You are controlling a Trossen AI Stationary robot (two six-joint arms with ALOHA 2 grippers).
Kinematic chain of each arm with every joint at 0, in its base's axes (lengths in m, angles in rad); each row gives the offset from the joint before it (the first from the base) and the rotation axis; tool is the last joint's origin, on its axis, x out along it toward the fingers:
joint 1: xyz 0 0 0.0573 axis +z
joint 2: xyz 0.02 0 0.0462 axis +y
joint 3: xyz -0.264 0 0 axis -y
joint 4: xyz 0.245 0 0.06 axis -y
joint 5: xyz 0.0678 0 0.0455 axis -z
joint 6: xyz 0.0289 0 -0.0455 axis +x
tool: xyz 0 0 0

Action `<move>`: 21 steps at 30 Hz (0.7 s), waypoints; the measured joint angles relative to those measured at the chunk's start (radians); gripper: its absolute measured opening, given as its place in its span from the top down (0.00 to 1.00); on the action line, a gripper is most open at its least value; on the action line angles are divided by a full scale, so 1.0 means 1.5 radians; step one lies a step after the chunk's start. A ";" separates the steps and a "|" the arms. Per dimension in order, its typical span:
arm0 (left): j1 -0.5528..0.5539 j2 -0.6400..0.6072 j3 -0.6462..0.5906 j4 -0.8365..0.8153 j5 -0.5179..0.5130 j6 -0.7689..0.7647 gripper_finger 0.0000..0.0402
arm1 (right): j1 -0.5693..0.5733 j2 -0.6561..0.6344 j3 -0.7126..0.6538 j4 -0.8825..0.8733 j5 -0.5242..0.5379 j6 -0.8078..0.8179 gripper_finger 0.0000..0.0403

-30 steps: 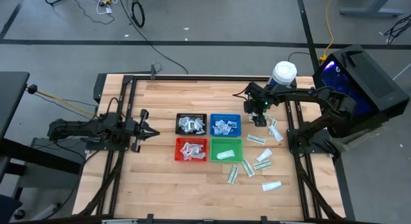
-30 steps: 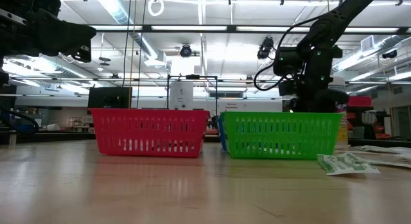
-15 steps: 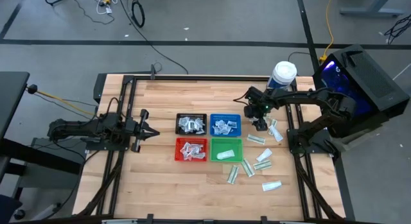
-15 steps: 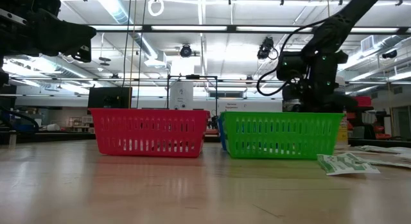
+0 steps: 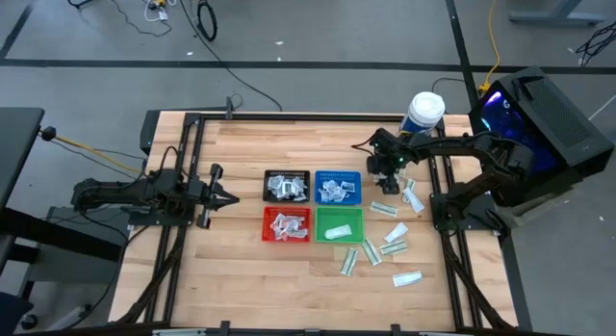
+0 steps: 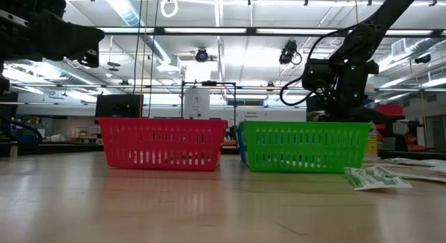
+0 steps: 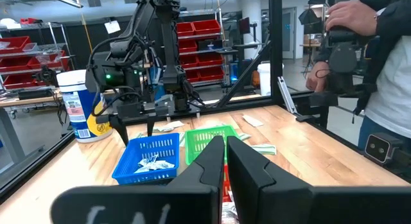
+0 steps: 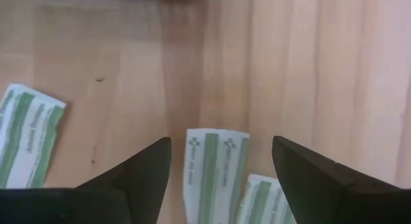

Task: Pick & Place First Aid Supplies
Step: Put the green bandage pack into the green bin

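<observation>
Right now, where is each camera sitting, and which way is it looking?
High view: above the wooden table, looking straight down; both dark arms show.
Low view: at tabletop height, looking level across at the red mesh tray and green mesh tray; the right arm hangs behind.
Left wrist view: on the left arm, looking across the table past its shut left pincer; a person stands beyond.
Right wrist view: on the right arm, looking down between the open right pincer at a white-and-green packet.
Shared: high and low views both show the green tray.
</observation>
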 joint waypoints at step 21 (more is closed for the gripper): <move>0.000 0.000 0.000 0.000 0.000 0.000 0.94 | -0.008 0.036 0.002 0.011 -0.001 0.004 0.39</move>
